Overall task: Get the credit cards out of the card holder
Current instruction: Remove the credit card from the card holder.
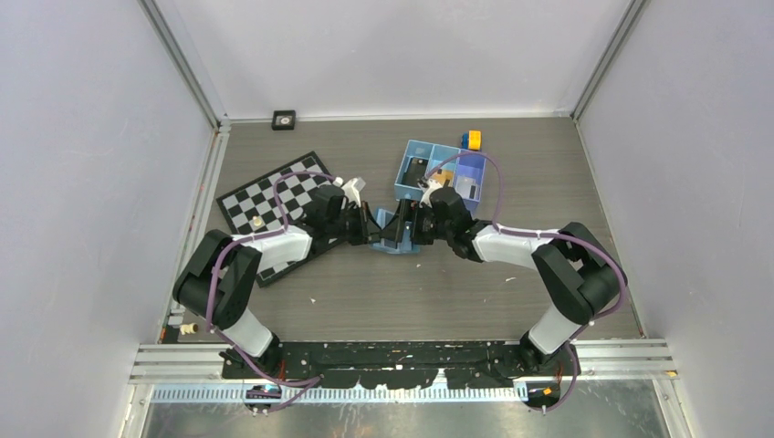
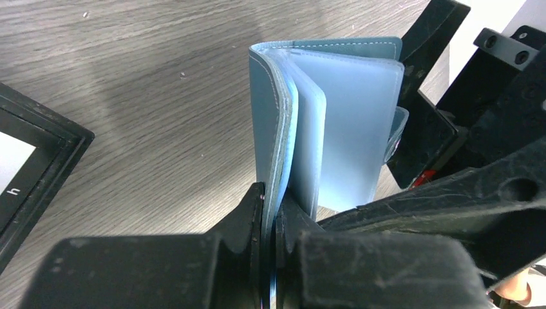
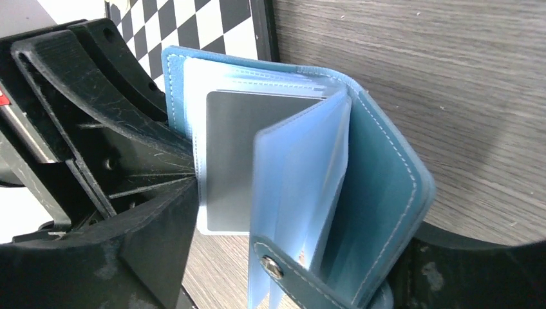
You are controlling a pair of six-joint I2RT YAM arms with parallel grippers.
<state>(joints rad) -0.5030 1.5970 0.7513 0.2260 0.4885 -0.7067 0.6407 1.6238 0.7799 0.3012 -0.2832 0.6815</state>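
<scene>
While your left end effector clamps the card holder, the right end effector gapes; only its camera shows the grey card, only the left the chessboard's "h".

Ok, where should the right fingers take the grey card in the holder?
Probably its near edge, facing the right wrist camera, pinched across the flat faces. The grey card stands in a clear sleeve; the fold of the card holder closes the far side; the left gripper clamps the cover.

Left arm and right arm stretched inward and low, wrists nearly meeting mid-scene, left claw pinched tight on the card holder cover, right claw spread wide, fingers either side of it
</scene>
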